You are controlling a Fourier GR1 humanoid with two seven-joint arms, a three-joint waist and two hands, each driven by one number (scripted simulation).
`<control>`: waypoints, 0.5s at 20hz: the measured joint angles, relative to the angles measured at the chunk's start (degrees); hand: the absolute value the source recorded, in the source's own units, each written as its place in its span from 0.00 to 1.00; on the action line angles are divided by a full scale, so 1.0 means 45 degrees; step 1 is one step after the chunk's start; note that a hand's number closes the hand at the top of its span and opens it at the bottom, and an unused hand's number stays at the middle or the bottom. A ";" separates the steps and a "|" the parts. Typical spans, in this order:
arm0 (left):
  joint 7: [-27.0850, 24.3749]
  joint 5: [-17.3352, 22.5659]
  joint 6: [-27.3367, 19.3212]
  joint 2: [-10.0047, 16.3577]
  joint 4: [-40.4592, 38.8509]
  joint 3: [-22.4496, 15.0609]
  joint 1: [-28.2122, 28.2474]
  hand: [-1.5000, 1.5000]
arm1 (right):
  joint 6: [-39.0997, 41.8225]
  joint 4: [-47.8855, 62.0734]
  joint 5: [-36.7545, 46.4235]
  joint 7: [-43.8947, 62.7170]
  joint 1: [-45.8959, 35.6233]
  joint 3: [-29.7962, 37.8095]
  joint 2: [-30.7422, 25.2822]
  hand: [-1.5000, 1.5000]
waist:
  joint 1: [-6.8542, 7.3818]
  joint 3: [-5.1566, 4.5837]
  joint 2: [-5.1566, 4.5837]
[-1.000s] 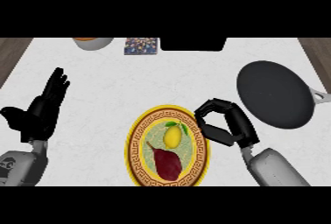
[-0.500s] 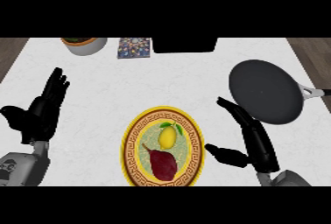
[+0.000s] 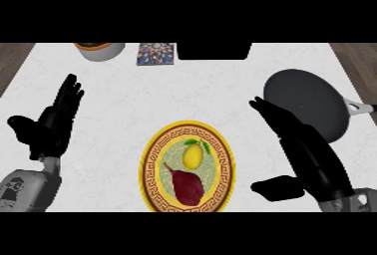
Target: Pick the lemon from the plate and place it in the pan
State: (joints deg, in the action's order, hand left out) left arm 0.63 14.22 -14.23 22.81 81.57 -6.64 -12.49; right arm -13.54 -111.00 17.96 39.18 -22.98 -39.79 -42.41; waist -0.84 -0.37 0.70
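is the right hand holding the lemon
No, the right hand is open beside the plate, and the lemon lies on the plate.

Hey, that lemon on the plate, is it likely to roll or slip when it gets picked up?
The lemon looks oval and smooth-skinned, so it would probably roll if nudged on the flattish plate. The dark red pear just beside it might block rolling that way. It looks solid, so it should hold its shape.

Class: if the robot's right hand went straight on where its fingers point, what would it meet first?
Likely the black box at the far edge; the right hand passes left of the pan, height unclear.
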 measured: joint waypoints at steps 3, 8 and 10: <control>-0.0009 -0.0050 0.0081 -0.0093 -0.0076 -0.0002 -0.0121 0.50 | 0.1594 -0.0804 -0.0171 0.2382 -0.1601 0.0225 0.0305 0.00 | 0.0139 0.0019 -0.0050; -0.0006 -0.0273 0.0079 -0.0398 -0.0011 -0.0080 -0.0204 0.50 | 0.3315 -0.0004 -0.0052 0.4353 -0.4080 0.0256 0.2078 0.00 | 0.0305 0.0044 -0.0113; -0.0060 -0.0299 0.0223 -0.0357 -0.0132 0.0096 -0.0293 0.50 | 0.3653 0.0561 -0.0195 0.4430 -0.4639 0.0475 0.2859 0.00 | 0.0309 0.0052 -0.0130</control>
State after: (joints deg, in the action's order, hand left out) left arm 0.36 12.87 -13.23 21.20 80.97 -6.21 -13.81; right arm 2.90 -108.48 17.08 59.12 -43.85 -37.65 -29.54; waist 0.55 -0.14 0.11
